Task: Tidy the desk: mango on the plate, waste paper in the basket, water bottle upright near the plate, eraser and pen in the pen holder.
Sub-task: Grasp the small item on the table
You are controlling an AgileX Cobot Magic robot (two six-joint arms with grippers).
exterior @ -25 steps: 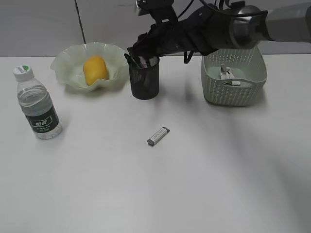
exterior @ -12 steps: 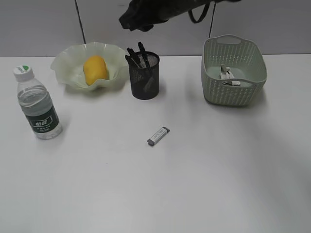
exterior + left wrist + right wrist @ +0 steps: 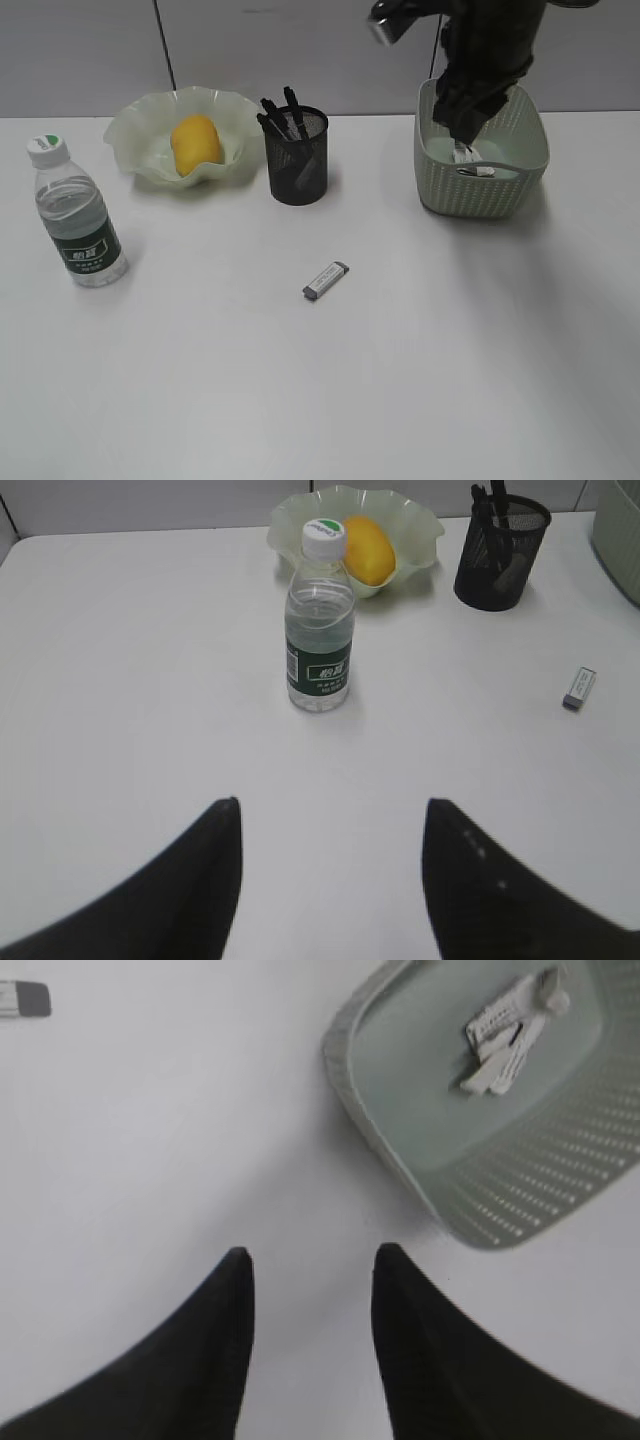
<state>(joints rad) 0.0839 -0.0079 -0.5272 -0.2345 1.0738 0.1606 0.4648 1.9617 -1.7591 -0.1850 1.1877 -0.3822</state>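
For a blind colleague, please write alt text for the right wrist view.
The open, empty right gripper hangs over the white desk, beside the sage-green basket with waste paper inside. The eraser lies at the top left edge.

One mango; one plate; one water bottle; one pen holder; one basket; one eraser

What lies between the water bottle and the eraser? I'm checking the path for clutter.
Nothing: only bare desk between the water bottle and the eraser, as exterior and left wrist views both show.
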